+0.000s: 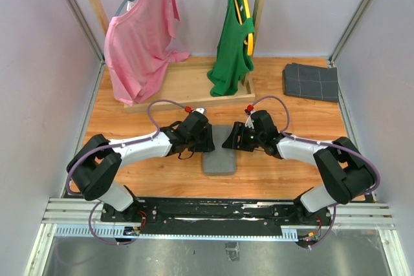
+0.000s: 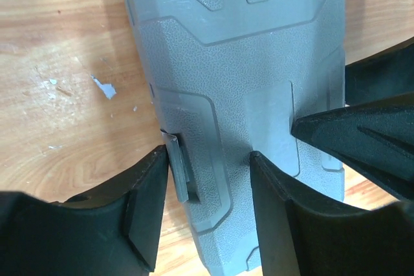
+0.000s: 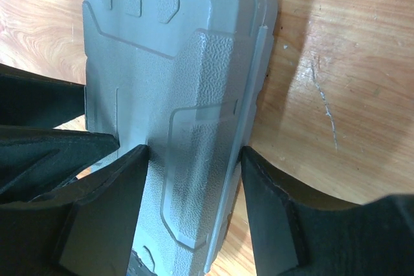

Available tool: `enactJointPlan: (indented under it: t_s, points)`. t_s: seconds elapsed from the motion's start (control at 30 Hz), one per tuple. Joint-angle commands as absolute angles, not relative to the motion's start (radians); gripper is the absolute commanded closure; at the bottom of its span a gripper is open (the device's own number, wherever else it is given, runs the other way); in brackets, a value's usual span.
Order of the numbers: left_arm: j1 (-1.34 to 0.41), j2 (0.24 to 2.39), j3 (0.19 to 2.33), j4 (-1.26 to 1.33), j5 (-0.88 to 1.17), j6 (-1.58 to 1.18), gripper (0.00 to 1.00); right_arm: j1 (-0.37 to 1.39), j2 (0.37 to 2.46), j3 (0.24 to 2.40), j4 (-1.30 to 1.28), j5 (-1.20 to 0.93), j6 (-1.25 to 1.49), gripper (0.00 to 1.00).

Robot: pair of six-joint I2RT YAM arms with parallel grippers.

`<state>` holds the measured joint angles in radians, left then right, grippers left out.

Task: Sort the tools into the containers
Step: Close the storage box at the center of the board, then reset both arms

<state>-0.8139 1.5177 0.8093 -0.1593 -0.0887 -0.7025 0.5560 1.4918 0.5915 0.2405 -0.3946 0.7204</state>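
Case (image 1: 220, 163) sits mid-table (image 1: 142, 176), left gripper (image 1: 207, 139) over its left edge, right gripper (image 1: 233, 140) over its right; folded cloth (image 1: 310, 82) behind, far right.

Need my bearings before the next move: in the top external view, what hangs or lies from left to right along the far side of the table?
Pink T-shirt → green shirt → folded dark grey cloth.

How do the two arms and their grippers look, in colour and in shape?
The left arm and right arm have white links and black joints. A purple cable loops along each, ending in a red plug. The fingers are matte black and wedge-shaped.
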Motion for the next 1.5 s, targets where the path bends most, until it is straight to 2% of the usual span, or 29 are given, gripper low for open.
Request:
enactJointPlan:
  t_s: [0.0, 0.2, 0.5, 0.83, 1.03, 1.1, 1.33, 1.47]
  points:
    - [-0.819, 1.589, 0.853, -0.203, -0.176, -0.581, 0.51, 0.621, 1.554, 0.575, 0.207, -0.408, 0.74, 0.41]
    - [-0.819, 1.62, 0.871, -0.248, -0.189, -0.568, 0.58, 0.632, 1.58, 0.578, 0.235, -0.412, 0.769, 0.4]
    - [-0.83, 1.649, 0.887, -0.312, -0.263, -0.566, 0.62, 0.647, 1.61, 0.573, 0.262, -0.392, 0.81, 0.39]
    - [-0.837, 1.653, 0.908, -0.347, -0.317, -0.569, 0.66, 0.655, 1.619, 0.569, 0.277, -0.38, 0.83, 0.39]
    - [-0.836, 1.564, 0.905, -0.346, -0.38, -0.561, 0.65, 0.656, 1.585, 0.593, 0.201, -0.328, 0.783, 0.38]
    - [-0.836, 1.511, 0.896, -0.319, -0.386, -0.551, 0.62, 0.656, 1.556, 0.608, 0.154, -0.294, 0.751, 0.37]
    - [-0.836, 1.3, 0.859, -0.246, -0.484, -0.553, 0.4, 0.656, 1.416, 0.682, -0.014, -0.161, 0.635, 0.33]
    - [-0.836, 1.147, 0.814, -0.2, -0.537, -0.551, 0.3, 0.656, 1.303, 0.706, -0.065, -0.09, 0.559, 0.24]
